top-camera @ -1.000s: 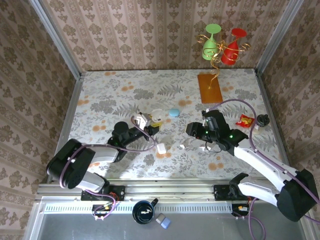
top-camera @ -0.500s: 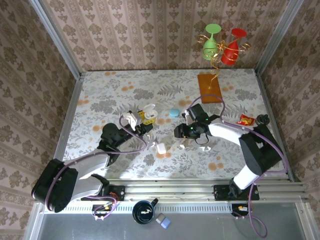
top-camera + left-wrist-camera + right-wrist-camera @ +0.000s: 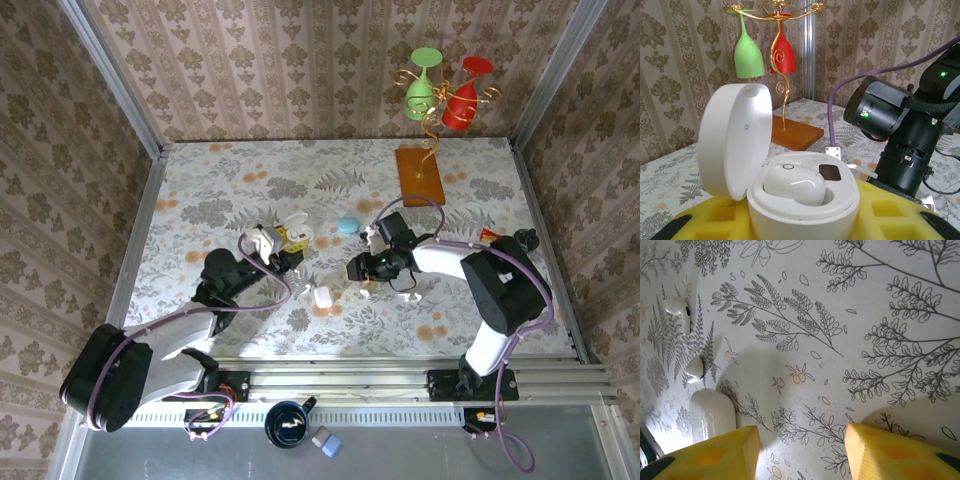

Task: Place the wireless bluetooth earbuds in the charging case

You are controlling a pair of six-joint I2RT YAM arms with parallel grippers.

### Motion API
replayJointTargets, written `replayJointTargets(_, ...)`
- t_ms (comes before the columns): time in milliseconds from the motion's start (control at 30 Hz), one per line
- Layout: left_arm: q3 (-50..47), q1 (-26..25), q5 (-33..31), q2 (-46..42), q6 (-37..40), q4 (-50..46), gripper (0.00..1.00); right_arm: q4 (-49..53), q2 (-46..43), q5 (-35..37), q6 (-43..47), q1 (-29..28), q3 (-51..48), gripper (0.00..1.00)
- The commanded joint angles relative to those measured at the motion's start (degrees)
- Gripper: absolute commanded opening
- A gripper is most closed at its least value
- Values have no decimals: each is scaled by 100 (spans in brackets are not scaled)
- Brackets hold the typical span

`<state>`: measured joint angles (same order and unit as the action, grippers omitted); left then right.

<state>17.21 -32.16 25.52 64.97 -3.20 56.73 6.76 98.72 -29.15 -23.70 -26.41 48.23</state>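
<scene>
My left gripper [image 3: 805, 222] is shut on the open white charging case [image 3: 805, 200], its yellow pads [image 3: 900, 215] on either side. The lid stands up on the left. One white earbud [image 3: 795, 184] lies in the case beside an empty dark slot [image 3: 830, 172]. In the top view the case [image 3: 296, 226] is held above the table at centre left. My right gripper [image 3: 801, 440] is open, low over bare tablecloth, with nothing between its fingers. Two loose white earbuds [image 3: 695, 367] [image 3: 680, 315] lie to its left. From above, the right gripper [image 3: 365, 268] is at mid-table.
A closed white oval case [image 3: 712, 415] lies right beside my right gripper's left finger, also seen from above [image 3: 322, 296]. A small blue case [image 3: 347, 226] sits behind it. An orange base with a gold stand and two glasses [image 3: 419, 175] stands at the back right.
My right gripper has swung left to the middle of the table, towards the closed white case. My left gripper has drawn slightly back and left, still holding the open case.
</scene>
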Motion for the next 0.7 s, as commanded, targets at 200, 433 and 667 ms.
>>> replayJointTargets(200,10,-16,-10,-46,118,71,20,701,-514,-298,298,-59,-604,50)
replayJointTargets(433,53,-70,6,16,117,138,20,750,-623,-302,394,-57,-714,50)
replayJointTargets(667,63,-88,15,43,119,122,20,754,-617,-249,407,-74,-762,41)
